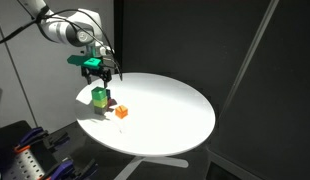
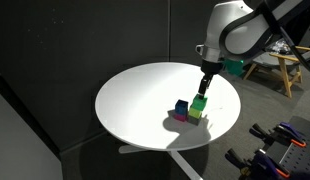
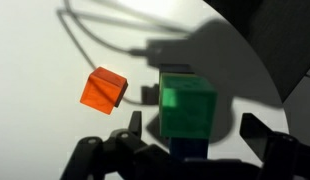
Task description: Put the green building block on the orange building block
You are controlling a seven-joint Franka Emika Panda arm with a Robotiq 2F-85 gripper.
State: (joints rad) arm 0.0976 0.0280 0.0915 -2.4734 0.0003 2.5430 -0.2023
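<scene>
Jaws gape above deep green building block (image 3: 186, 108)

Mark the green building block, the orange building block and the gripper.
green building block (image 3: 187, 108): wrist view, middle of its bright face.
orange building block (image 3: 103, 90): wrist view, cube's middle.
gripper (image 1: 103, 76): an exterior view, midway between fingertips.

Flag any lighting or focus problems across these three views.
Wrist view: hard dark shadows cross the white table; the claw is dark and soft, but the green block and orange block are readable. Both exterior views: the table is bright against a black backdrop, and the blocks are tiny, with little detail.
</scene>
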